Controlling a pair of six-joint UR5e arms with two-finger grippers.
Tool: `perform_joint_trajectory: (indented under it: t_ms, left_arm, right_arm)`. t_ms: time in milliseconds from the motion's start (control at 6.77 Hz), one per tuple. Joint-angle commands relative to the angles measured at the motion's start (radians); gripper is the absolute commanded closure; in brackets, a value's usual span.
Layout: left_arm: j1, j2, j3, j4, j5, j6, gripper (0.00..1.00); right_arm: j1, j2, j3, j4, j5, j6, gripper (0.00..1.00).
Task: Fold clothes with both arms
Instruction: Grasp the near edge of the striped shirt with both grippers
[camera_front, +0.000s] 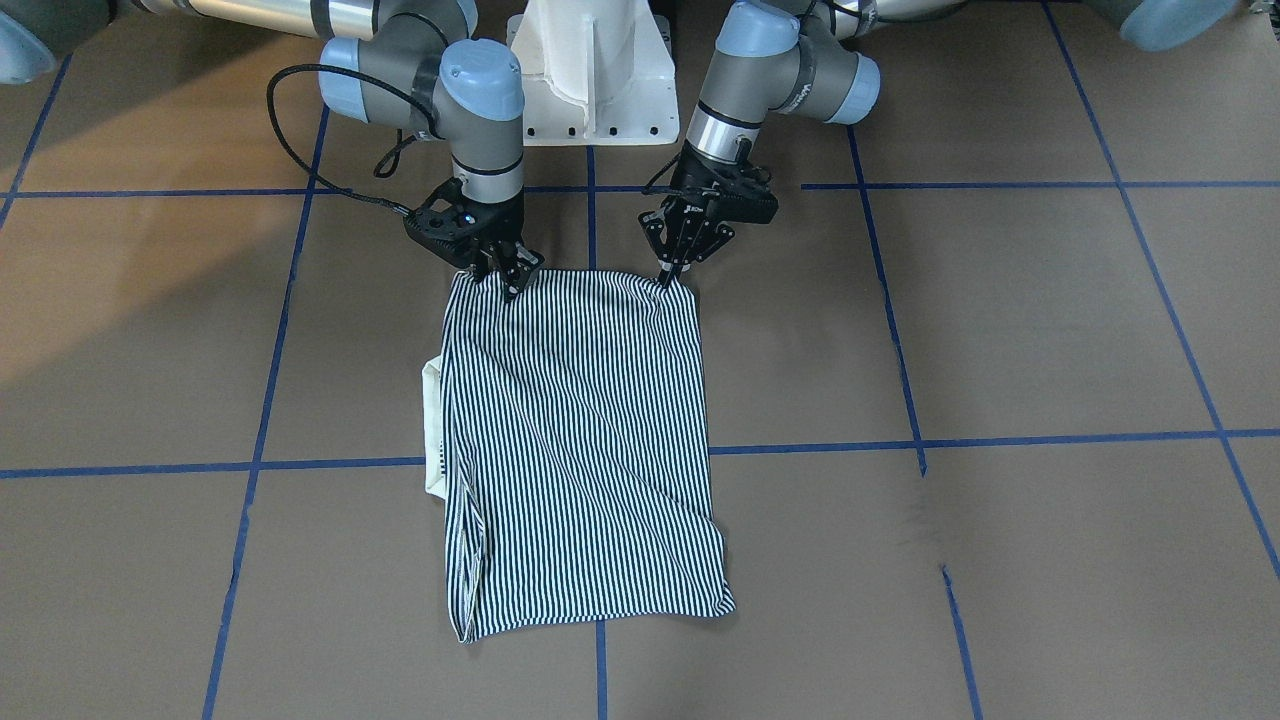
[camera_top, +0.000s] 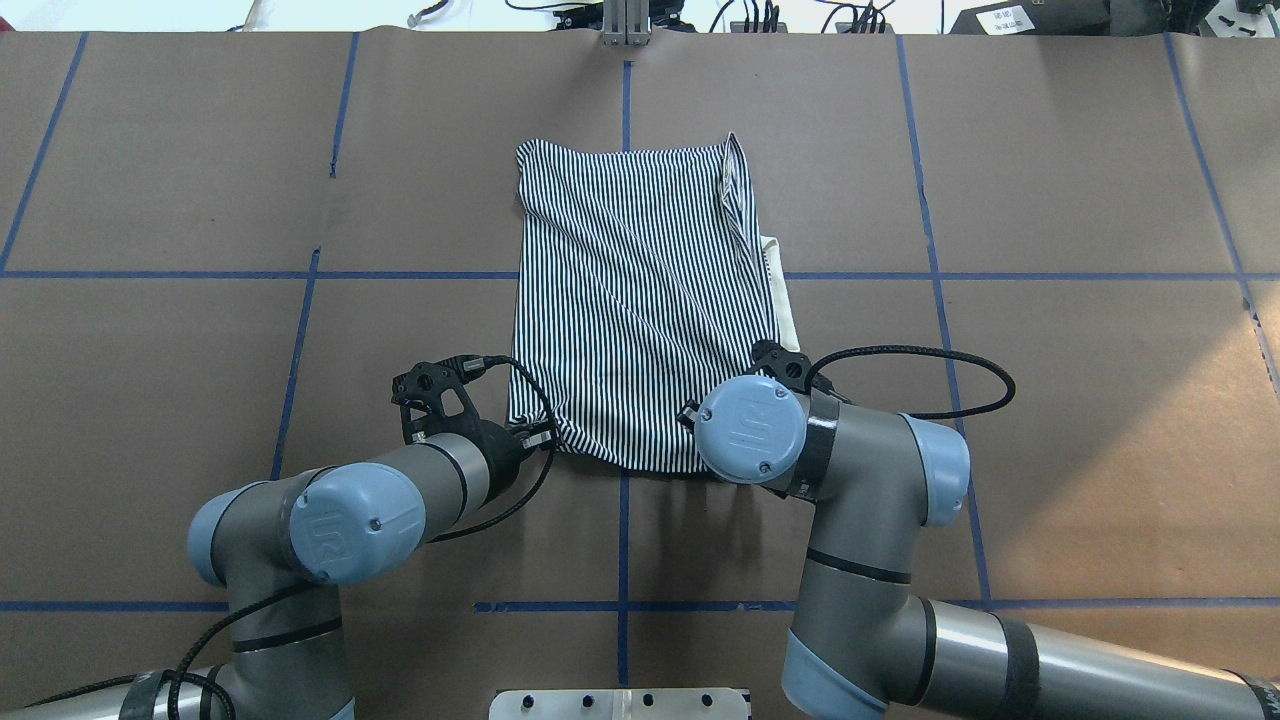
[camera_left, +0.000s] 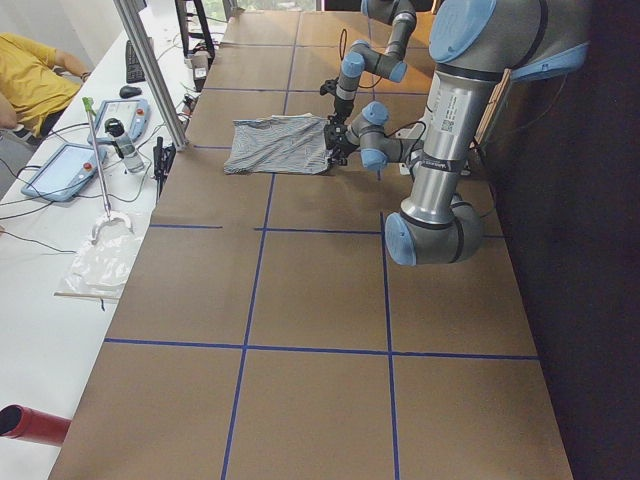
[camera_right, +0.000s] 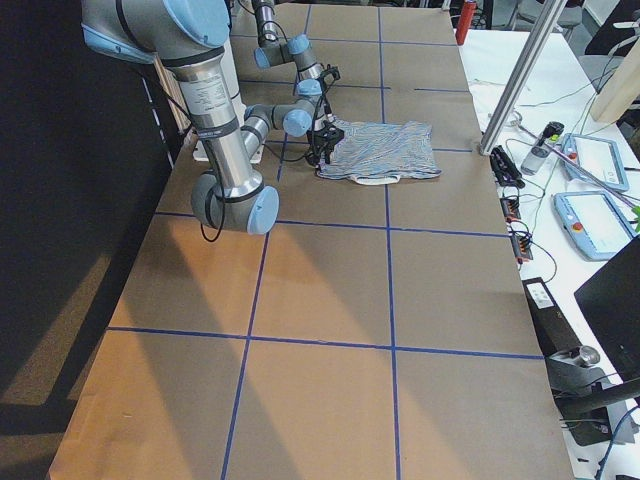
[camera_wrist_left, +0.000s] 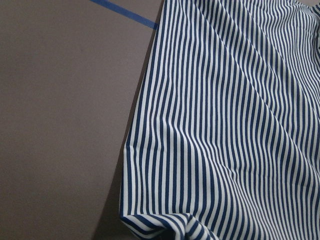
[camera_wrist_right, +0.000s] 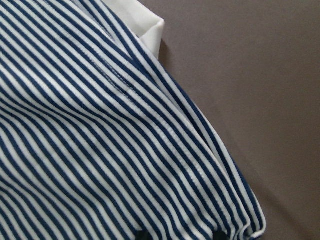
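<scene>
One pinch grip made, one under way: left gripper fingers closed tight and right gripper fingers still closing on the robot-side corners of the polo shirt, lying part-folded mid-tabletop, one corner each, presumably so that edge lifts level for the next fold.

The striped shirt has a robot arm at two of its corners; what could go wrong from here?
1. The left fingers seem to pinch only a small corner of the striped shirt, and the right fingers are still closing on theirs, so one corner could slip free when lifted.
2. The cloth lies creased diagonally and the cream collar pokes out one side, so folding now may give a crooked result.
</scene>
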Motion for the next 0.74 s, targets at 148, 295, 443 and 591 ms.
perform_joint_trajectory:
  t_ms: [148,295,443,591]
  left_arm:
    - [0.001,0.002,0.002,0.000,-0.001,0.000,1.00]
    - [0.001,0.000,0.002,-0.002,-0.003,0.000,1.00]
    - [0.001,0.000,0.002,-0.002,-0.005,0.000,1.00]
    - [0.001,0.000,0.002,-0.002,-0.005,0.000,1.00]
  right_arm:
    - [0.008,0.027,-0.018,-0.006,0.001,0.000,1.00]
    - [0.010,0.031,-0.015,-0.013,0.001,0.000,1.00]
    - [0.010,0.033,0.011,-0.048,0.001,0.000,1.00]
    - [0.010,0.031,0.054,-0.100,0.003,0.000,1.00]
